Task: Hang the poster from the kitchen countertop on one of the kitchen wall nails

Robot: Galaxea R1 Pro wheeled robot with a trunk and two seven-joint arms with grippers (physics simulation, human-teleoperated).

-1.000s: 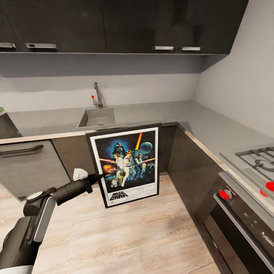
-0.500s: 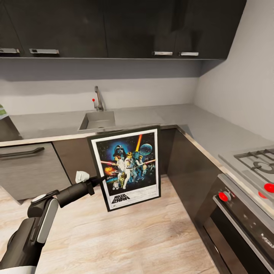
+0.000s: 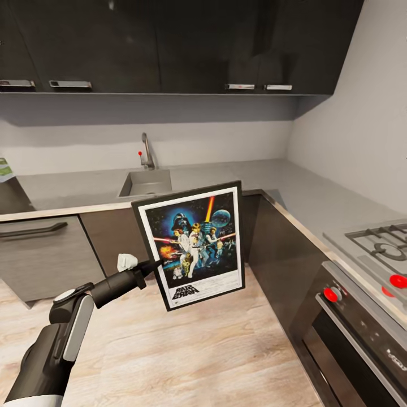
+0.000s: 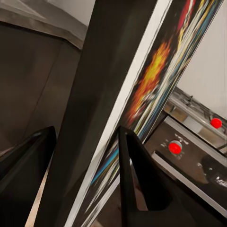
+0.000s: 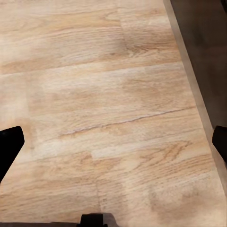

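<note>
Dark cabinets run above a grey kitchen countertop (image 3: pixel 237 172) with an inset steel sink (image 3: pixel 146 182), a hob (image 3: pixel 380 244) sits at the right, and pale wood floor (image 3: pixel 186 350) lies below. Out in front of the counter, clear of it and in mid-air, the poster (image 3: pixel 192 244) is carried by the left gripper (image 3: pixel 151 265), whose two dark fingers are closed on the frame's left edge, one finger on each face as the left wrist view shows (image 4: pixel 94 142). The poster's long axis stands nearly upright, leaning a little with its top toward the robot's left; its printed face looks toward the camera and the logo is at the bottom. The hold looks risky: a pinch on one side edge, off-centre, could let the frame swing or slip out during travel, and a corner might strike the cabinet fronts. The right gripper's fingertips (image 5: pixel 10 142) appear spread wide over bare floor, holding nothing.
</note>
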